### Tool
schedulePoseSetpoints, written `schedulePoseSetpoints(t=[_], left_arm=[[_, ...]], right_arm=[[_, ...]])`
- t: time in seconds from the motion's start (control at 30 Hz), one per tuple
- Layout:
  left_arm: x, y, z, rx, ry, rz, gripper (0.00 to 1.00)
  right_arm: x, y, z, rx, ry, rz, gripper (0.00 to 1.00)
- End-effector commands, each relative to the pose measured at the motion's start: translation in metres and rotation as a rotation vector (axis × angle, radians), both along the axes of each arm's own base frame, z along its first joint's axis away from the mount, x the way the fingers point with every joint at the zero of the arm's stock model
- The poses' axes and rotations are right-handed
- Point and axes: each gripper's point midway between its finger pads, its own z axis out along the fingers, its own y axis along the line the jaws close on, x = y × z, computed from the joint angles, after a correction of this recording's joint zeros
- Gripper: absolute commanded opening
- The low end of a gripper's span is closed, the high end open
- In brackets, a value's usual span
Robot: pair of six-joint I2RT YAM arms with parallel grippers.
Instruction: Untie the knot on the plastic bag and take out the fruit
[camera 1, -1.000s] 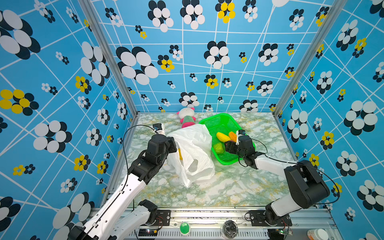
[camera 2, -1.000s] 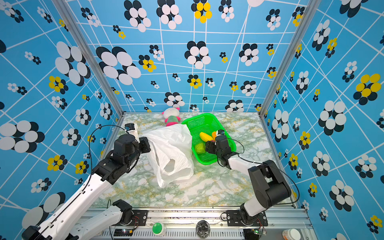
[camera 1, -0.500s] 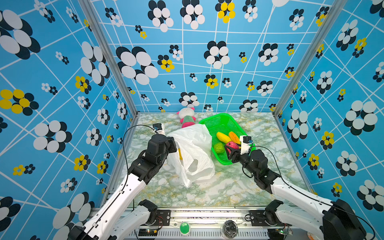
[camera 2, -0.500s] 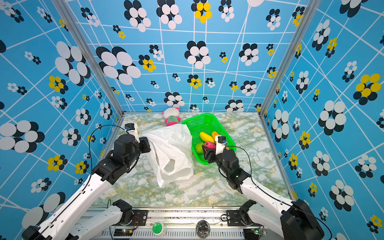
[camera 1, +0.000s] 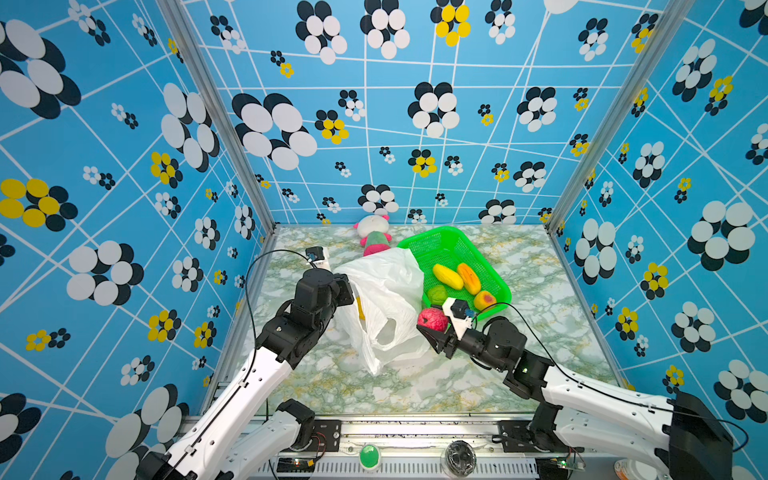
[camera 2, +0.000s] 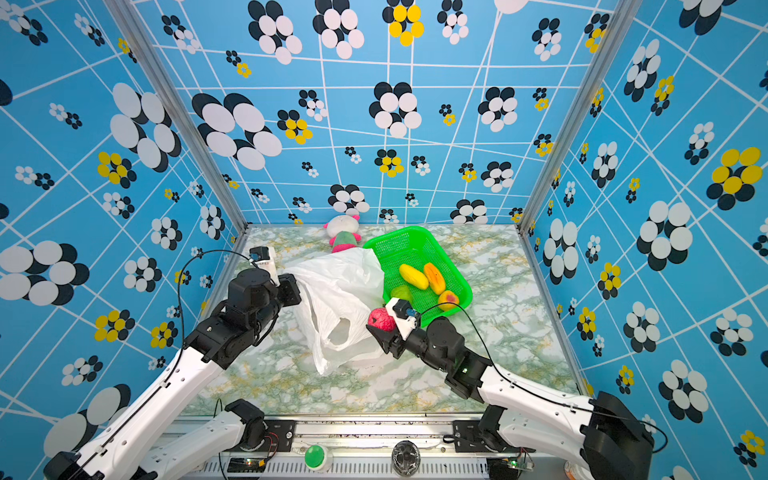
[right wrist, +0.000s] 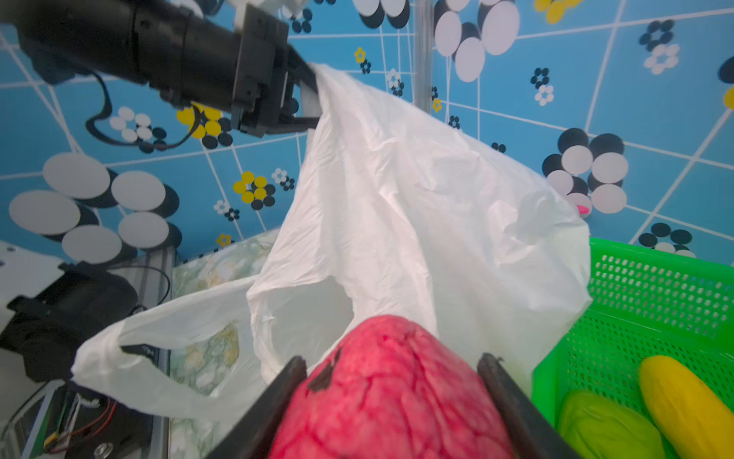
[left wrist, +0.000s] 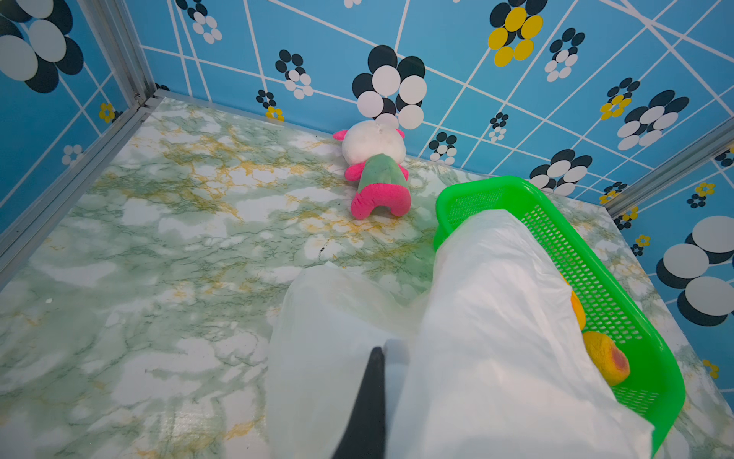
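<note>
Enclosure with marbled table [camera 1: 415,386], seen from above and from both wrists.

**Count:** two arms, one plastic bag [camera 1: 386,299], one green mesh basket [camera 1: 444,232], one plush doll [camera 1: 374,237] and five fruits plainly in view.

**Fruit:** Four lie in the basket's near half: a yellow oval fruit [camera 1: 448,277] touching an orange oval fruit [camera 1: 468,278], a green round fruit [camera 1: 437,295] by the wall nearest the bag, and a yellow-red round fruit [camera 1: 484,300] at the near corner. The fifth, a pinkish-red fruit [camera 1: 432,320], sits between the jaws of the right gripper [camera 1: 432,328]. In the right wrist view the two fingers [right wrist: 512,401] press its flanks – a medium-wide grip, just outside the basket's near corner and beside the bag. A yellowish patch shows through the bag's film near the left gripper; whether it is a fruit cannot be told.

**Bag:** Crumpled at table centre, its far edge draped over the basket's rim. The left gripper [camera 1: 351,286] is closed tight on the bag's upper edge and holds it raised. Seen from the right wrist, a handle strap [right wrist: 159,318] hangs as an open loop.

**Surroundings:** The doll lies face-down against the back wall, just beyond the bag and beside the basket's far corner. The raised film hides the basket's nearest wall from the left wrist camera – and the bag's interior from every view.
</note>
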Motion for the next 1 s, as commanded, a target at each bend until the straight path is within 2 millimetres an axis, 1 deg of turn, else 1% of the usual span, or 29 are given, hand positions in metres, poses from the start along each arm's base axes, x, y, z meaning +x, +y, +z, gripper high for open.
schedulePoseSetpoints(t=[0.0, 0.1, 0.2, 0.3, 0.47, 0.57, 0.63, 0.67, 0.73, 0.77, 0.8, 0.83, 0.87, 0.9, 0.97], left_arm=[[-0.003, 0.009, 0.005, 0.0, -0.01, 0.033, 0.05], [-0.003, 0.009, 0.005, 0.0, -0.011, 0.032, 0.05], [-0.003, 0.009, 0.005, 0.001, -0.01, 0.032, 0.05], [-0.003, 0.009, 0.005, -0.001, -0.01, 0.031, 0.05], [-0.003, 0.009, 0.005, -0.001, -0.01, 0.032, 0.05], [-0.003, 0.009, 0.006, -0.001, -0.012, 0.031, 0.05], [-0.003, 0.009, 0.005, -0.001, -0.011, 0.03, 0.05], [-0.003, 0.008, 0.005, 0.0, -0.01, 0.03, 0.05], [-0.003, 0.009, 0.006, -0.001, -0.011, 0.032, 0.05], [-0.003, 0.009, 0.005, 0.0, -0.01, 0.033, 0.05], [-0.003, 0.009, 0.005, 0.0, -0.01, 0.033, 0.05], [-0.003, 0.009, 0.004, 0.001, -0.009, 0.032, 0.05], [-0.003, 0.009, 0.004, 0.001, -0.008, 0.031, 0.05], [-0.002, 0.009, 0.004, 0.001, -0.008, 0.032, 0.05], [-0.003, 0.008, 0.004, -0.001, -0.007, 0.03, 0.05]], right_arm=[[0.005, 0.024, -0.006, -0.11, -0.062, 0.011, 0.46], [0.011, 0.049, -0.024, -0.181, -0.034, 0.033, 0.45], [0.021, 0.07, -0.046, -0.28, -0.006, 0.025, 0.42], [0.027, 0.086, -0.063, -0.35, -0.002, 0.013, 0.42], [0.034, 0.103, -0.078, -0.392, 0.021, 0.017, 0.42], [0.031, 0.108, -0.086, -0.425, 0.016, 0.031, 0.41], [0.026, 0.109, -0.083, -0.436, -0.014, 0.031, 0.4], [0.02, 0.108, -0.082, -0.437, -0.035, 0.04, 0.41], [0.004, 0.106, -0.071, -0.406, -0.092, 0.075, 0.46], [-0.001, 0.102, -0.066, -0.385, -0.112, 0.083, 0.47], [-0.005, 0.097, -0.06, -0.358, -0.131, 0.081, 0.41], [-0.004, 0.092, -0.054, -0.334, -0.144, 0.059, 0.37], [0.002, 0.083, -0.047, -0.31, -0.159, 0.007, 0.35], [0.01, 0.073, -0.039, -0.295, -0.169, -0.068, 0.32], [0.026, 0.055, -0.031, -0.284, -0.162, -0.184, 0.3]])
